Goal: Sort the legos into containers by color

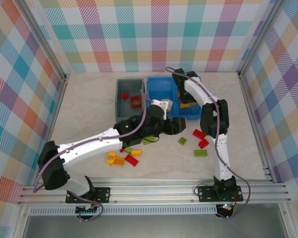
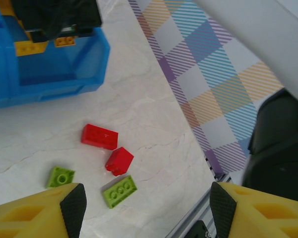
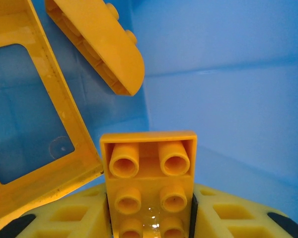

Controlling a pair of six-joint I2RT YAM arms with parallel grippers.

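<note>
Yellow-orange brick [image 3: 149, 183] is gripped at its two sides by the right gripper [image 3: 149, 210], low inside the blue bin [image 3: 228, 74], just beside an open yellow frame [image 3: 64, 114] and a curved yellow piece [image 3: 104, 44]. If it is released here, it can be caught on the frame's edge and left tilted, or be dragged up by one pad. The left gripper [image 2: 146, 208] is held wide and empty above red bricks [image 2: 99, 136] and green plates [image 2: 119, 191]. As both arms are near the bin, a bump is possible when the right one is lifted.

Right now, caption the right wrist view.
Right gripper holds a yellow brick inside the blue bin, beside a yellow frame.
</note>
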